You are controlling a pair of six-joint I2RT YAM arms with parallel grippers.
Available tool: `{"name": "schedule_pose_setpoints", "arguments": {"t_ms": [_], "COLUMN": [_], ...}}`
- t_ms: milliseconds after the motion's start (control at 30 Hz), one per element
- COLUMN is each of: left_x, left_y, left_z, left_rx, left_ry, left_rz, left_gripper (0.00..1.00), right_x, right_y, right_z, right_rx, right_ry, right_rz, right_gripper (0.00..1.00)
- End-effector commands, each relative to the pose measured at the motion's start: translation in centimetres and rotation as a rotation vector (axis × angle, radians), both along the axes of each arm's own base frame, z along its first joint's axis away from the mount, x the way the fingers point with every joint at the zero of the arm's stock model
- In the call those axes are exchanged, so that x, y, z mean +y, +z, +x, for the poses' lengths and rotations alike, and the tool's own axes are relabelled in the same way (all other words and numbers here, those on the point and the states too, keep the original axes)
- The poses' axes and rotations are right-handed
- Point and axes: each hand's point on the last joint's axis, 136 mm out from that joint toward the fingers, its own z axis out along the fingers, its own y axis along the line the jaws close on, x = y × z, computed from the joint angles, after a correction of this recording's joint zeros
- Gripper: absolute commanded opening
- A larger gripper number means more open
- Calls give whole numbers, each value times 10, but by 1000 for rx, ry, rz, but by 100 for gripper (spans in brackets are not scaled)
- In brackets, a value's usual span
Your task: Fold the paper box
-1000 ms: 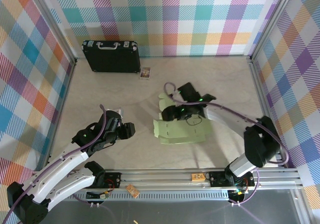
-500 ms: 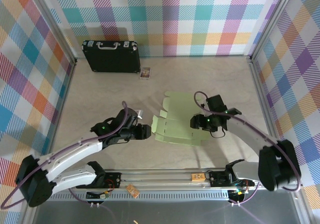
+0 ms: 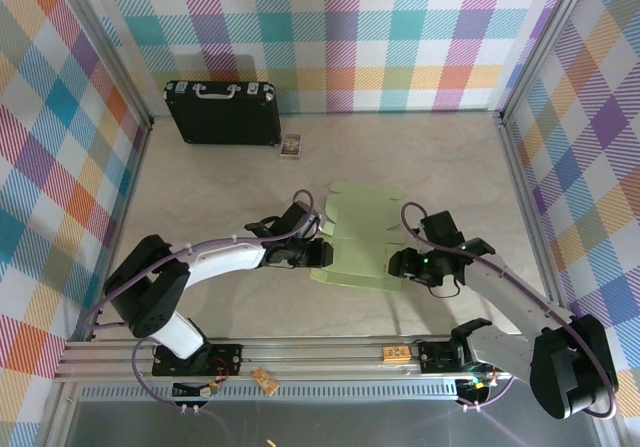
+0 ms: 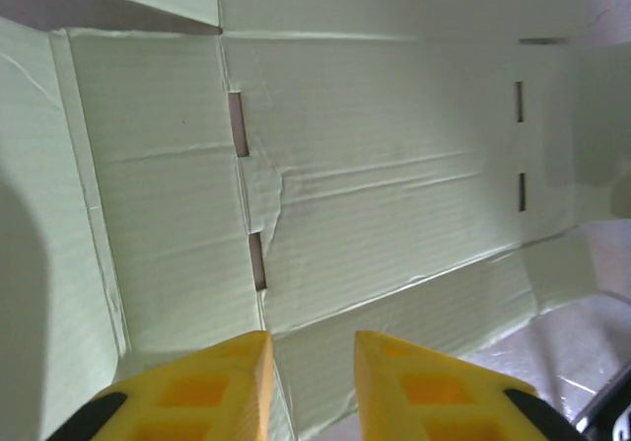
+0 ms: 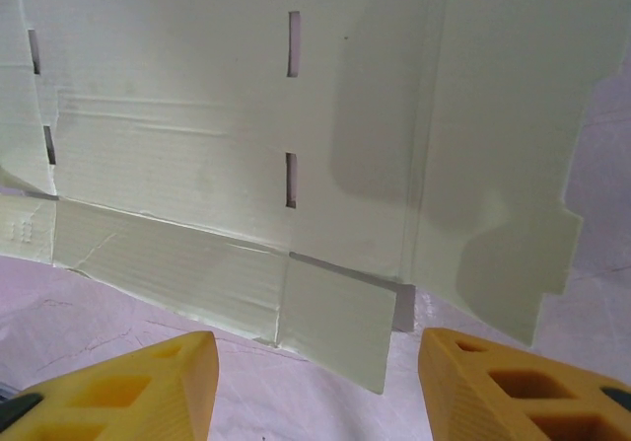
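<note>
L pincer (image 4: pixel 311 350) is reaching the paper box (image 3: pixel 365 232) (now lying flat).
It's narrowing, slim gap left; R pincer (image 5: pixel 317 350) is part open; fold prob starting.

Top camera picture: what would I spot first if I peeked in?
The pale green paper box lies opened out in the middle of the table, with the left gripper at its left edge and the right gripper at its right edge. At the back left, a black case stands against the bright checked wall.
</note>
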Motion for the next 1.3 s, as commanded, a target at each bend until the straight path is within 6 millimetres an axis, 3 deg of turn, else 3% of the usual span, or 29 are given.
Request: {"name": "schedule_pose_setpoints", "arguments": {"t_ms": [0, 233, 500, 900, 1267], "left_x": [-8, 7, 10, 15, 15], "left_y": [-11, -32, -52, -58, -57], "left_z": [-3, -5, -13, -15, -15], "left_rx": [24, 31, 68, 66, 63], "left_ry": [-27, 0, -7, -18, -20], "left_rz": [7, 76, 86, 110, 109], "left_gripper": [26, 23, 21, 20, 19], "right_x": [3, 7, 14, 26, 41], "right_y": [-8, -18, -28, -23, -15], "right_z": [-10, -15, -22, -14, -4], "right_rx": [59, 94, 128, 134, 99], "right_ry": [1, 19, 49, 121, 212], "right_rz": [3, -8, -30, -111, -210], "right_gripper": [56, 53, 48, 39, 43]}}
